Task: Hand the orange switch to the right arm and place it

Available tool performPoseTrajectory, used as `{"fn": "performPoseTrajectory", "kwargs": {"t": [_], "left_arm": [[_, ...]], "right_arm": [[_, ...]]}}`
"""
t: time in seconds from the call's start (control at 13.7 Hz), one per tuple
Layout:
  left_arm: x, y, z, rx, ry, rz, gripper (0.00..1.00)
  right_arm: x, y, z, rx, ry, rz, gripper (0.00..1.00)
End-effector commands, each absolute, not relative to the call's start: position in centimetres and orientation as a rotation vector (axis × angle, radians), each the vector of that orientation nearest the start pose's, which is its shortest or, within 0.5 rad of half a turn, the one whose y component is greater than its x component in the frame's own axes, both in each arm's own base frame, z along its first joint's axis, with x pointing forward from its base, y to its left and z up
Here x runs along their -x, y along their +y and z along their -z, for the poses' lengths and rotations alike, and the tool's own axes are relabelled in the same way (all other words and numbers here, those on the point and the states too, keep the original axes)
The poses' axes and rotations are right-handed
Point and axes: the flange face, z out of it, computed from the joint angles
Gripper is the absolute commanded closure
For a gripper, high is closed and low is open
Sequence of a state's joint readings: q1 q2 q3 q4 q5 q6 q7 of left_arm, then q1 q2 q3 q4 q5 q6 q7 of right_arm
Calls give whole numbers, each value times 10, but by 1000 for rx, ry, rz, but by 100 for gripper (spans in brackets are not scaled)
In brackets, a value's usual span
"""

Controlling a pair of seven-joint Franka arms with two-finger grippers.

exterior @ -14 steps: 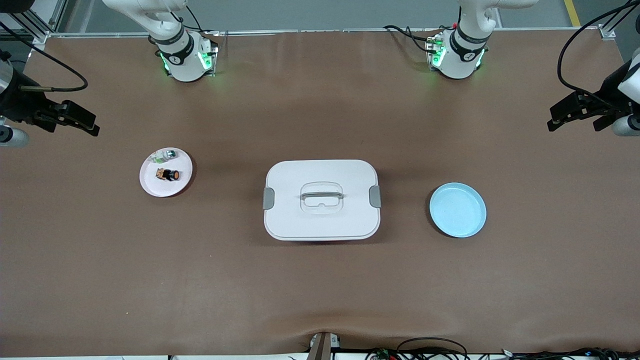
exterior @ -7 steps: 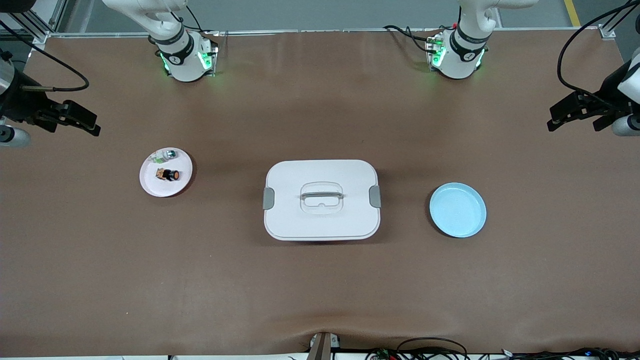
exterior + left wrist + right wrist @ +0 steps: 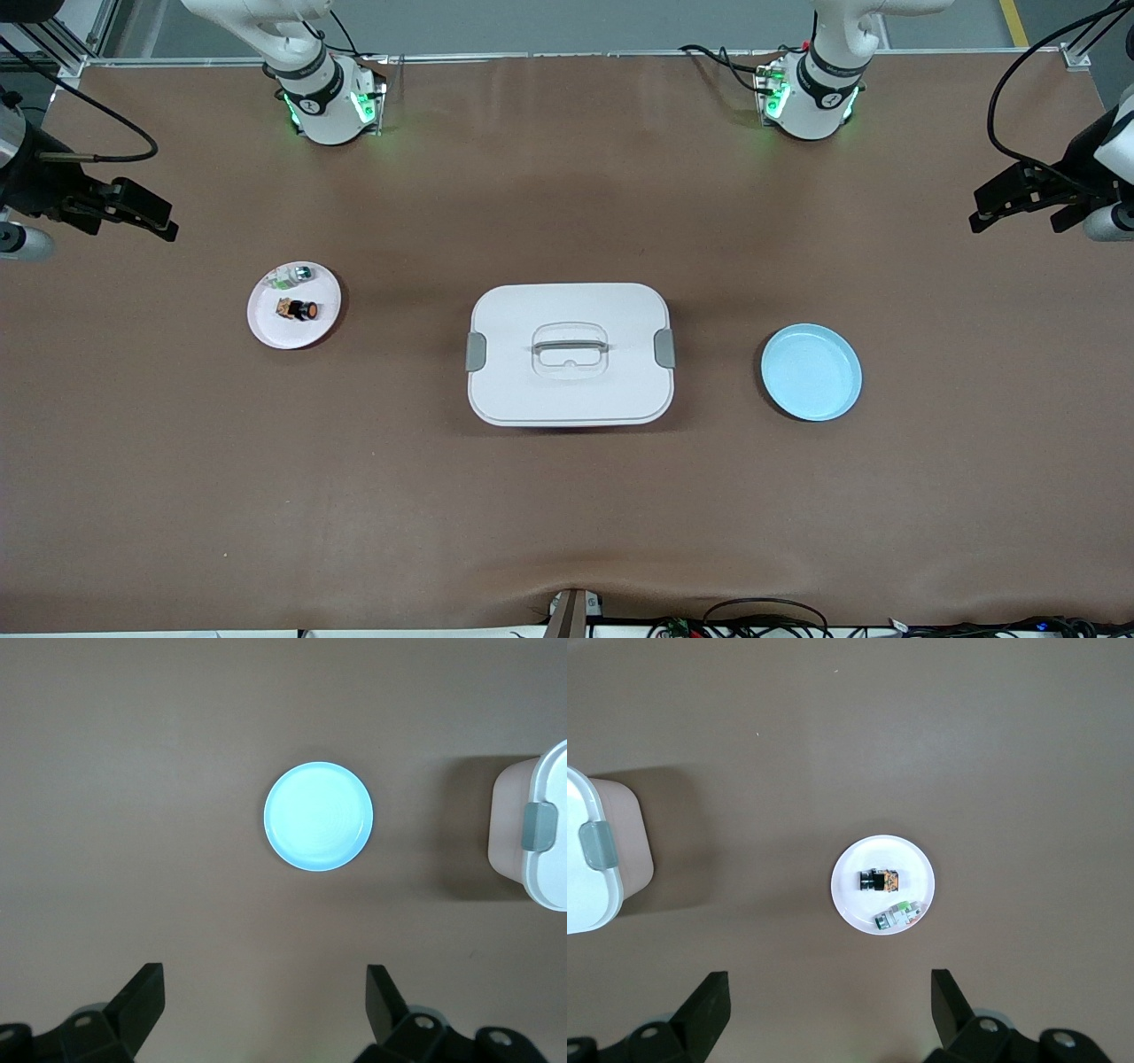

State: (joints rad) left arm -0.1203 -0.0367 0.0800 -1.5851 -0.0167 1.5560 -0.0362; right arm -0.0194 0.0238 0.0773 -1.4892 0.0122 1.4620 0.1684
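You have two round plates on the brown table [image 3: 567, 532]: one pale pink plate [image 3: 266, 330] at nine o'clock from the lidded box and one light blue plate [image 3: 811, 372] at three o'clock. You have one white rectangular lidded box [image 3: 569, 354] with two grey clips. You have two small switches, both on the pink plate: one black-and-orange push-button switch [image 3: 301, 310] and one clear-and-green silvery switch [image 3: 292, 276], at twelve o'clock from it.
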Motion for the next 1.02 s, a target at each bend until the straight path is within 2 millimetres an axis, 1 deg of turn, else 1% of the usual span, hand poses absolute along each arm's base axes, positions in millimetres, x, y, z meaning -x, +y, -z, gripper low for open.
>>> {"fn": "performPoseTrajectory", "kwargs": {"t": [0.0, 0.44, 0.73, 0.95], "left_arm": [[-541, -24, -643, 3136, 40, 10, 0], [-541, -27, -643, 3136, 48, 12, 0], [-541, -24, -642, 3136, 48, 7, 0], [-540, -27, -643, 3138, 50, 7, 0]], "right_arm": [[-551, 32, -642, 3139, 186, -72, 0], [-551, 30, -641, 3131, 194, -78, 0], [-551, 32, -641, 3128, 191, -79, 0], [-551, 33, -642, 3127, 176, -76, 0]]}}
